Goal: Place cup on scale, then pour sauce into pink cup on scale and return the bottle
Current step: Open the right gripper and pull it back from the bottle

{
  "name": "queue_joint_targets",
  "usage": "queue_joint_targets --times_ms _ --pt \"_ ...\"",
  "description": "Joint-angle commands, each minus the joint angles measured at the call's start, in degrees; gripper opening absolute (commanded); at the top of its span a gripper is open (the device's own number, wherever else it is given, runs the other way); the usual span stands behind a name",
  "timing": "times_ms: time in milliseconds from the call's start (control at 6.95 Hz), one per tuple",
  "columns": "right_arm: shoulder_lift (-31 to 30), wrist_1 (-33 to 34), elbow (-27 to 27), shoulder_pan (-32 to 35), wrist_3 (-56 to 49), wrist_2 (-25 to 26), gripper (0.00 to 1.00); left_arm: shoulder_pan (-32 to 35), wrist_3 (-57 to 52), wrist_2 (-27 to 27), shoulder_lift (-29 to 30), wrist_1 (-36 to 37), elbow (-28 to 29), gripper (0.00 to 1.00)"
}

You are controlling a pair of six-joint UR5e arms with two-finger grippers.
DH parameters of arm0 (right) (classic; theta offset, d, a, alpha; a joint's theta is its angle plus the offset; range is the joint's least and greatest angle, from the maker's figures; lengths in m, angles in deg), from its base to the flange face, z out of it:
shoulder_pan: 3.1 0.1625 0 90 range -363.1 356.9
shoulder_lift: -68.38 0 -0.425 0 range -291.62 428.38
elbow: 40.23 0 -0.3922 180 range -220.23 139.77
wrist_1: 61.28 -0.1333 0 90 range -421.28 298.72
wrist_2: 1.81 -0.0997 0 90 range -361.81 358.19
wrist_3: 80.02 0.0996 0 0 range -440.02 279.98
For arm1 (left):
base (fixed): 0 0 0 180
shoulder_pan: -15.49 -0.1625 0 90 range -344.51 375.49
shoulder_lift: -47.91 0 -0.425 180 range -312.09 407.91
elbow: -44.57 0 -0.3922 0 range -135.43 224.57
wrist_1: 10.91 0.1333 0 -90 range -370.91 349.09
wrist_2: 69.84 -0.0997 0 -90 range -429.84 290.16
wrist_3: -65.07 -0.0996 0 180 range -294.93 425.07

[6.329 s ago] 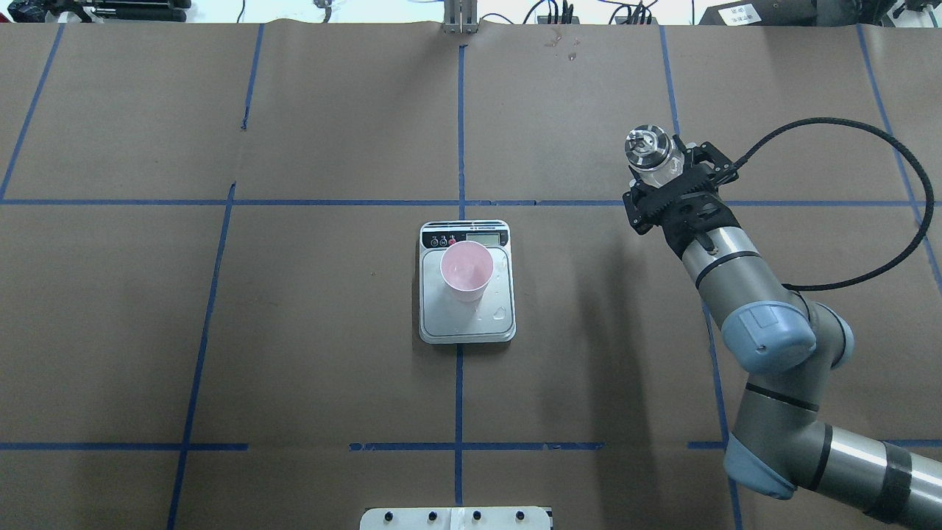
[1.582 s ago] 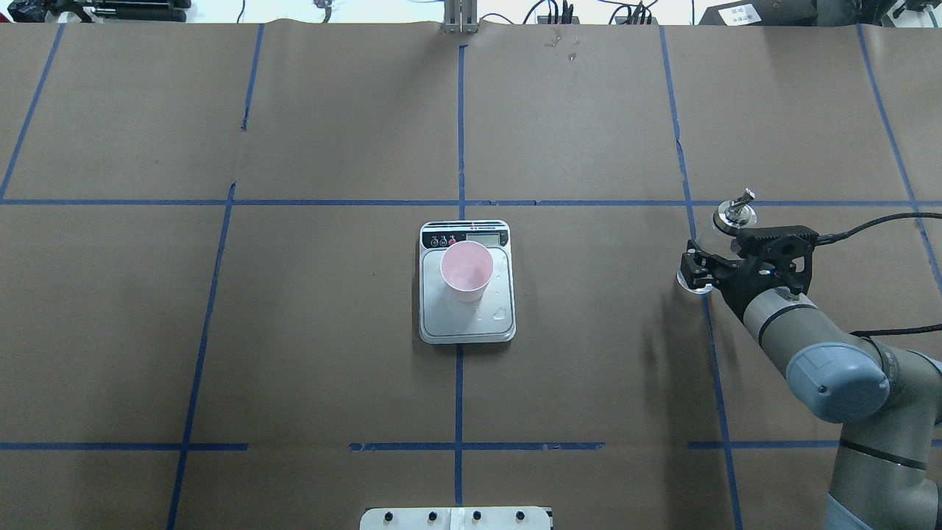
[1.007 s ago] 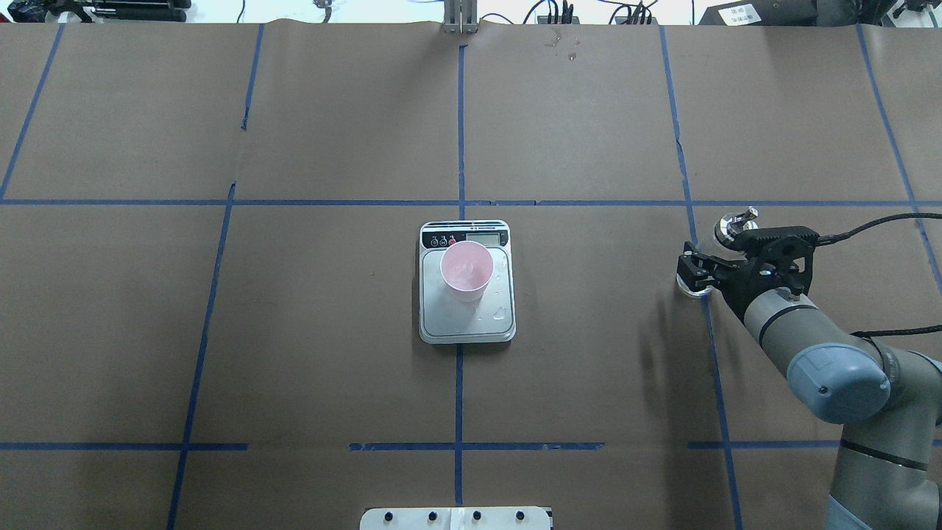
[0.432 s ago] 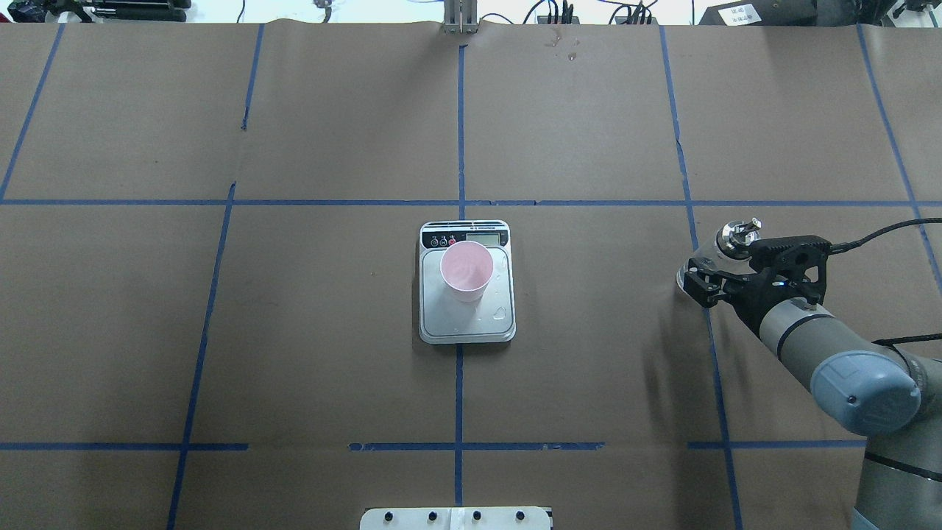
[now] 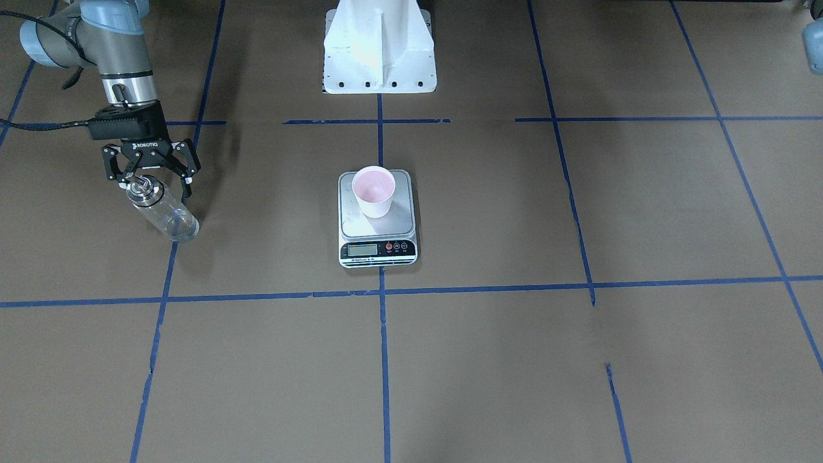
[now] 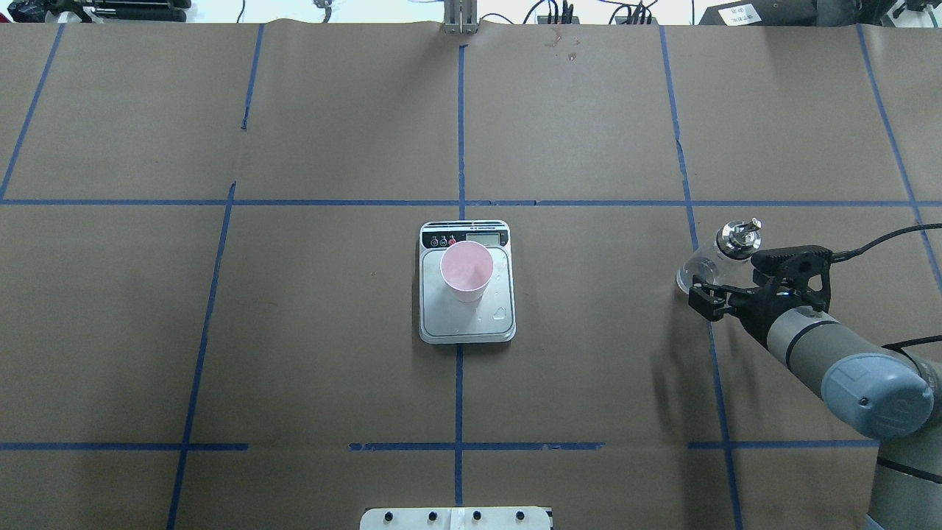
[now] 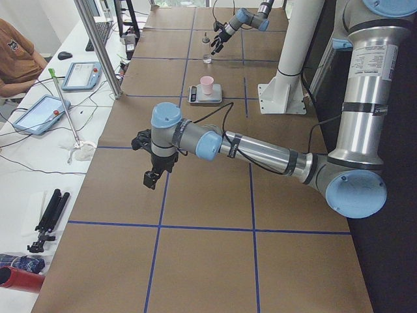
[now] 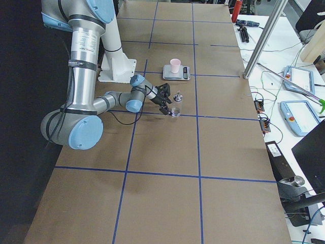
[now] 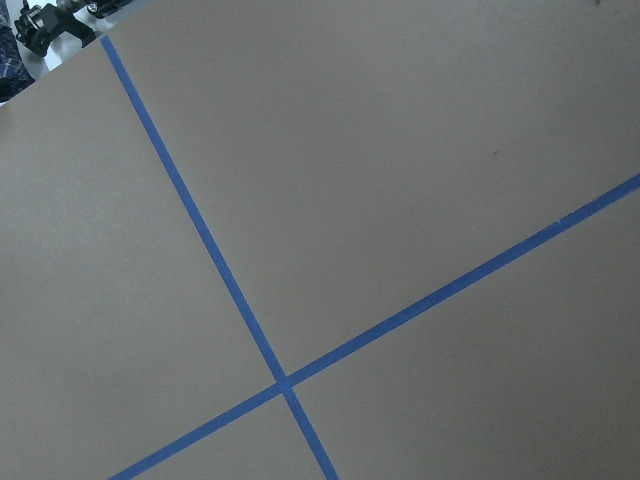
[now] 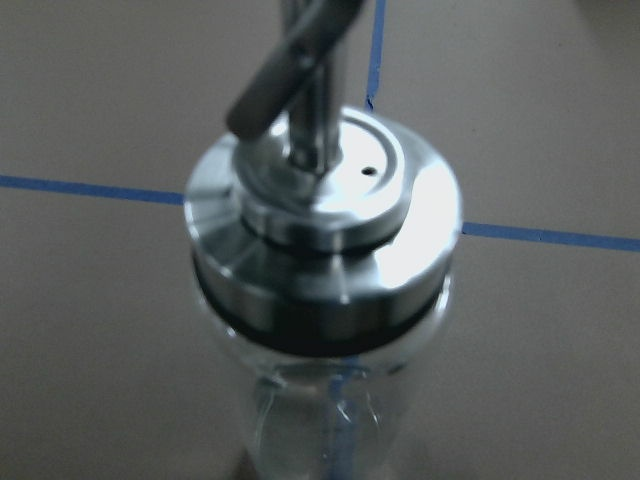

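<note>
Right end effector point(image 5: 149, 177) is wide open, fingers point(image 5: 189, 168) spread either side of the bottle point(image 5: 168, 215) up by its metal cap point(image 5: 143, 188), w/ no contact that I can see. Bottle's standing on its base on the worktop point(image 5: 578, 360) w/ nothing gripping it. It's right at a blue tape line point(image 5: 168, 260), well off to the robot's right of the scale point(image 5: 400, 222). Wrist cam on that arm looks down at the cap + spout. Glass below is clear, can't make out the sauce level.

Cup point(image 5: 373, 190) sits upright approx mid-platform on the scale, pink inside. Can't tell if there's liquid in it. Overhead cam shows a few clear drops point(image 6: 500, 314) on the platform beside the cup.

Left end effector point(image 7: 151, 177) hangs high over the worktop, well away from everything. Only the side cam catches it, and it's open. Its wrist cam = just brown paper + crossing tape.
</note>
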Motion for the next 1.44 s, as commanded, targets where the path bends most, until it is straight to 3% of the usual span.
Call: queue_joint_targets --times_ms 0,288,575,863,1151,1295 --pt "-3.4 1.0 3.7 -0.1 0.0 -4.5 1.0 -0.1 0.1 0.1 -0.1 0.0 0.0 1.0" --pt "-5.3 1.0 3.9 0.1 0.0 -10.5 1.0 0.0 0.0 0.1 -0.1 0.0 0.0 1.0" --pt "-9.2 2.9 8.8 0.5 0.0 -16.8 1.0 0.0 0.0 0.1 -0.2 0.0 0.0 1.0" --pt "-9.8 16.2 17.1 0.5 0.0 -21.8 1.0 0.0 0.0 0.3 -0.6 -0.2 -0.1 1.0" --pt "-9.9 19.0 19.4 0.8 0.0 -25.3 1.0 0.0 0.0 0.2 -0.6 -0.4 -0.1 1.0" --pt "-9.8 21.2 21.3 3.6 0.0 -29.9 1.0 0.0 0.0 0.2 -0.7 -0.4 -0.2 1.0"
